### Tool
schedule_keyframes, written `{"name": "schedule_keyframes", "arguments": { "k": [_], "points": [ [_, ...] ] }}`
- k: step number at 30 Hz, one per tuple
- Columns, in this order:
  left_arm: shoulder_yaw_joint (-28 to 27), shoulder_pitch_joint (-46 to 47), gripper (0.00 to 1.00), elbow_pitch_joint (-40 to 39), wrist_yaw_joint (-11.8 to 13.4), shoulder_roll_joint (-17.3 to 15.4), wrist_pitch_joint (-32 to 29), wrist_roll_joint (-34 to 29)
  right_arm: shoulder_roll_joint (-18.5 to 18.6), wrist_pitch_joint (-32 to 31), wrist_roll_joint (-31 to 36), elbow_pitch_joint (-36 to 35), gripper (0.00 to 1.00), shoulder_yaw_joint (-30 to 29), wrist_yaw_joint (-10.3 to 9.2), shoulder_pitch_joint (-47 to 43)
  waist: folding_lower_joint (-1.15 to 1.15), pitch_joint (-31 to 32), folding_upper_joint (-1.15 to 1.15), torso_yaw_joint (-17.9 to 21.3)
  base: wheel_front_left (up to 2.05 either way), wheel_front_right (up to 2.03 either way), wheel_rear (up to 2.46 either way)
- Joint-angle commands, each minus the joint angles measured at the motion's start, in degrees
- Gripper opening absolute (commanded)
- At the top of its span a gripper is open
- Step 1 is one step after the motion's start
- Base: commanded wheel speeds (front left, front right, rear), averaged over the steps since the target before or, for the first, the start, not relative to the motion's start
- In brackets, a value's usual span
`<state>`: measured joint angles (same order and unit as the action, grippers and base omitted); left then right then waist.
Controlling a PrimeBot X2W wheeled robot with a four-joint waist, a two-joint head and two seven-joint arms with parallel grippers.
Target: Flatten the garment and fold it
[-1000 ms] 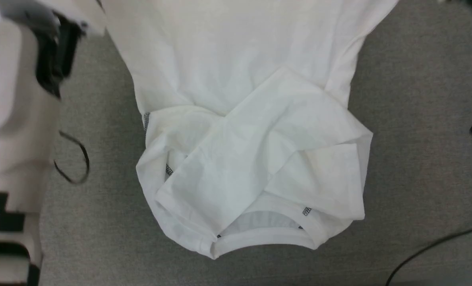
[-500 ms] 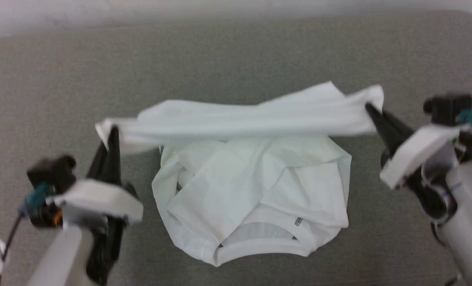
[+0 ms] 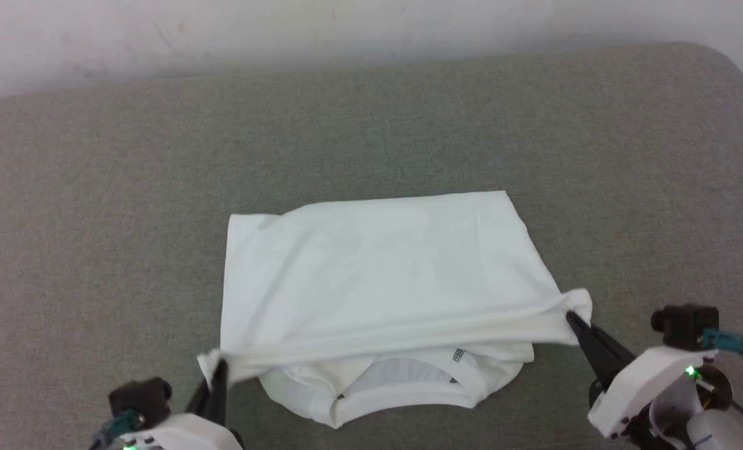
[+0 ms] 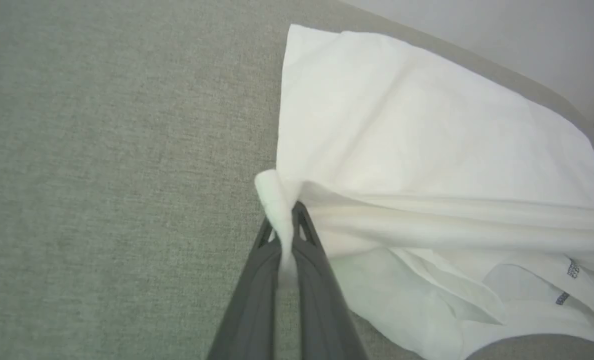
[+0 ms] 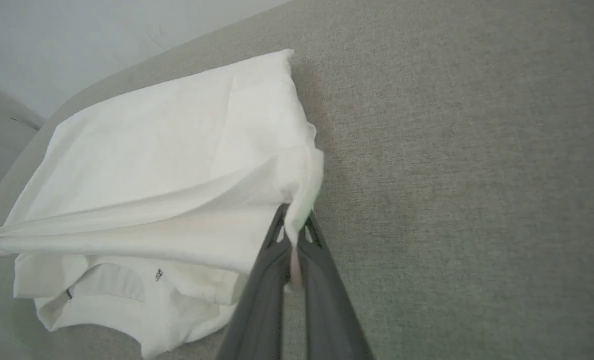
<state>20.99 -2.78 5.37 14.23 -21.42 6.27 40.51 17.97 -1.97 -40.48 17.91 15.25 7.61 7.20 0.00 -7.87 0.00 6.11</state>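
The white shirt (image 3: 378, 269) lies in the middle of the grey-green fabric surface (image 3: 371, 112), doubled over so that a smooth upper layer covers most of it. At the near side the ribbed collar (image 3: 403, 395) and a crumpled lower layer show from under that layer. The left gripper (image 3: 220, 369) has its two dark fingers pressed together on the near left corner of the upper layer — a small tuft of cloth pokes past the tips. The right gripper (image 3: 573, 317) pinches the near right corner the same way. Between the two corners the edge runs taut across the collar side. A pale wall (image 3: 284, 31) stands behind the surface.
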Motion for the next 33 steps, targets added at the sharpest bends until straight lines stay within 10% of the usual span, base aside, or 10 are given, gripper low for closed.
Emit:
{"name": "schedule_keyframes", "arguments": {
  "k": [1,4,6,7,8,9,10,24,33],
  "points": [
    [0.67,-1.02,0.00,0.86,-0.20,0.26,-0.70,0.97,-0.37,0.01,1.79,-0.40,0.00,-0.74,-0.12,-1.42,0.00,0.15,0.00,0.02,0.00,0.00,0.00],
    [2.84,-1.78,0.00,2.76,-1.51,1.13,-2.21,1.46,-1.54,0.05,5.51,-0.82,0.13,-2.17,-0.12,-4.30,0.00,0.56,0.00,-0.25,0.00,0.00,0.00],
    [3.93,-2.09,0.00,4.10,-2.41,1.86,-2.63,1.84,-2.46,-0.40,8.30,-0.66,0.48,-3.26,-0.12,-6.20,0.00,0.88,0.00,-0.39,0.00,0.00,0.00],
    [4.18,-2.12,0.06,4.65,-2.84,2.38,-2.51,2.20,-3.04,-0.75,9.50,-0.71,0.84,-3.56,-0.12,-6.98,0.00,0.96,0.00,-0.44,0.00,0.00,0.00],
    [4.19,-2.06,0.36,5.12,-3.16,2.90,-2.02,2.48,-3.87,-1.18,10.19,-0.80,1.00,-3.72,-0.12,-7.51,0.00,0.96,0.00,-0.33,0.00,0.00,0.00],
    [3.94,-1.89,0.92,5.57,-3.28,3.44,-1.07,2.64,-4.43,-1.53,11.16,-0.96,1.00,-3.48,-0.12,-7.66,0.00,0.97,0.00,-0.12,0.00,0.00,0.00],
    [3.97,-1.56,1.00,6.05,-3.62,3.88,-0.23,2.59,-4.95,-1.81,12.02,-1.09,1.00,-3.18,-0.12,-7.64,0.00,0.96,0.00,-0.02,0.00,0.00,0.00],
    [-4.58,2.50,1.00,0.43,-4.22,6.83,8.67,-5.28,-8.50,2.92,17.29,-15.98,1.00,-8.89,-0.12,-10.46,0.00,2.42,0.00,-0.11,0.00,0.00,0.00],
    [-18.47,2.70,1.00,-10.13,-9.41,13.54,8.72,-19.02,-7.52,-10.30,15.81,-16.48,1.00,-20.37,-0.12,-5.89,0.00,2.21,0.00,-2.81,0.00,0.00,0.00]
  ]
}}
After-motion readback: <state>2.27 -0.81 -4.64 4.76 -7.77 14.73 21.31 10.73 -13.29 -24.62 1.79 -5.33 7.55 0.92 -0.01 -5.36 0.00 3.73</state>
